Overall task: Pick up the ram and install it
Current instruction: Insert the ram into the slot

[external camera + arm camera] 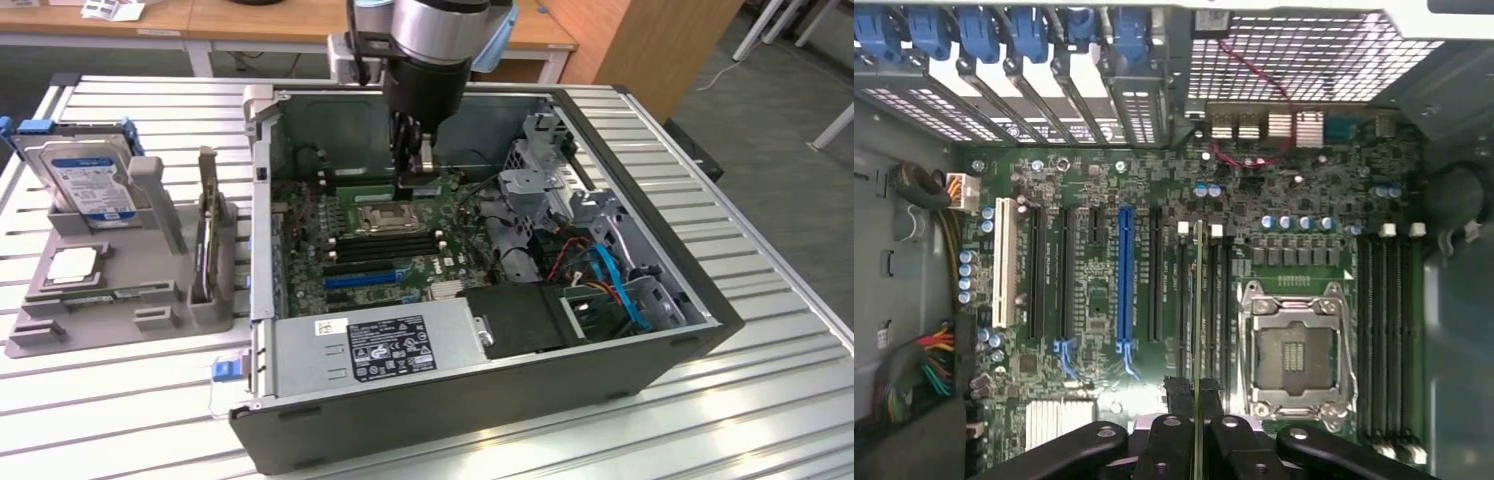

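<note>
Holding the ram [1199, 290] edge-on in the end effector [1197, 400]; above motherboard [1094, 290]

The ram [1199, 330] is a thin green board stick, seen edge-on in the wrist view as a narrow line. It is clamped near its middle between the jaws and hangs clear above the motherboard [1104, 300], running parallel to the black memory slots [1212, 300]. In the exterior view it stands upright, at about one o'clock from the CPU socket [386, 215].

Power-supply label [387, 347] (print unreadable).
</note>
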Motion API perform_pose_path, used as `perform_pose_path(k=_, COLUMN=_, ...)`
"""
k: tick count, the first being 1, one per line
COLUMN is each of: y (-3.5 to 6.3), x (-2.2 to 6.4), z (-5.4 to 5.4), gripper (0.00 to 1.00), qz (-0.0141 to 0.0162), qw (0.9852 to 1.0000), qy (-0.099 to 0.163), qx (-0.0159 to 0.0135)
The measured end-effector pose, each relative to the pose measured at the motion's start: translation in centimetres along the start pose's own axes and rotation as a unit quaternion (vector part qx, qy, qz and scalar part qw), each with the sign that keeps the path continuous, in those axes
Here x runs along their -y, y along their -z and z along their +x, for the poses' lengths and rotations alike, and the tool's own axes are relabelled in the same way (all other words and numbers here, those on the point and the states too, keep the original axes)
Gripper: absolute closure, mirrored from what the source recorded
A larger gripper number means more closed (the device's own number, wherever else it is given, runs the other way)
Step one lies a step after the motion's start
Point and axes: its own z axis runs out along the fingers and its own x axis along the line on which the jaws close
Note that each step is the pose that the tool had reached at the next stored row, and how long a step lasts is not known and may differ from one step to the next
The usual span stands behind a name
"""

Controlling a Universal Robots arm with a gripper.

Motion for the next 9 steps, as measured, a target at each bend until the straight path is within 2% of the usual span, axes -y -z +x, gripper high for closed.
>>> perform_pose_path(k=9, y=-1.64, x=-0.04, z=0.2, gripper=0.86, qz=0.0, qw=1.0, qy=0.0, qx=0.0)
